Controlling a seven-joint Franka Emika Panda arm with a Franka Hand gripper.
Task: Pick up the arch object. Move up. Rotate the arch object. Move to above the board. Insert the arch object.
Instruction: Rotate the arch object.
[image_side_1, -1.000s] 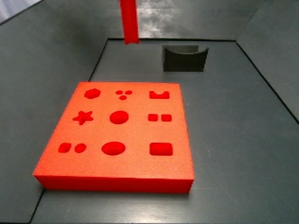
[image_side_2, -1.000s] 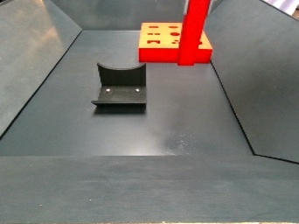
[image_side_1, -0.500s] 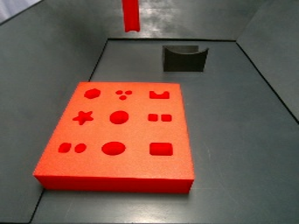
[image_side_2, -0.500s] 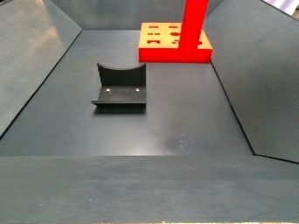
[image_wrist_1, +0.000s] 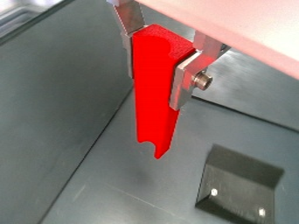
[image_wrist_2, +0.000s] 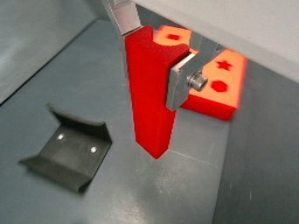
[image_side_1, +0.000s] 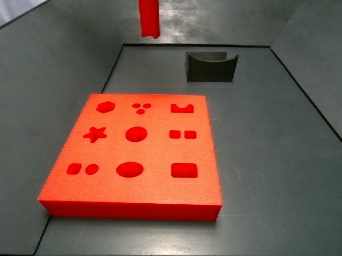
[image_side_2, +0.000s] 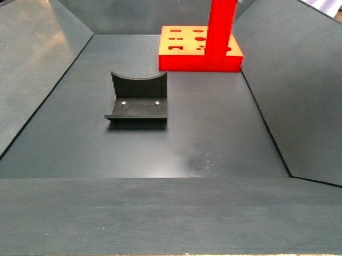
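Wrist views both show the gripper (image_wrist_1: 160, 54) clamped on the upper part of the arch object (image_wrist_1: 155, 96), silver fingers (image_wrist_2: 179, 80) pressing its two opposite faces, so the bar's long axis hangs straight down below the jaws, clear of the floor with open air all round its lower end. Below and to one side of the jaws sits the dark grey block (image_wrist_2: 68, 157), well apart from the bar, while the board (image_wrist_2: 214, 83) lies beyond the jaws on the far side, so rotating looks unobstructed and the coming travel runs toward the board's recesses.
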